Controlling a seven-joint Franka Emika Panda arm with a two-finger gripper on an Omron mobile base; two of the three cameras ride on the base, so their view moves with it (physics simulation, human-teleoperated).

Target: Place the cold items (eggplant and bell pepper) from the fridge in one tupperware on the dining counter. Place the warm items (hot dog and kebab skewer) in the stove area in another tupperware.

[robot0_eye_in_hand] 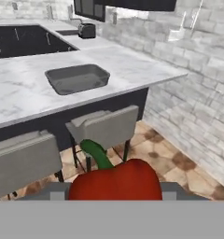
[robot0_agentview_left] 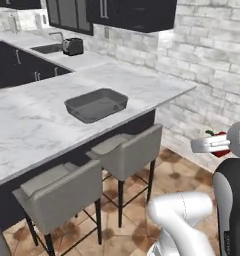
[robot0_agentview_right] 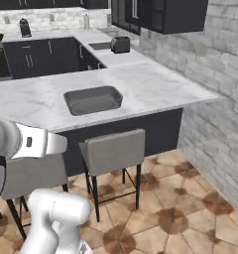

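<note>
A red bell pepper is held clamped between the fingers of the gripper, short of the grey tupperware and below its counter. It should be lifted clear of the chair beneath the tupperware, centred above the tupperware, then lowered before release.

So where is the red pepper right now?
The red pepper is held in the end effector, low in the hand view, above the floor by the chairs. It is not yet at the grey box on the counter.
</note>
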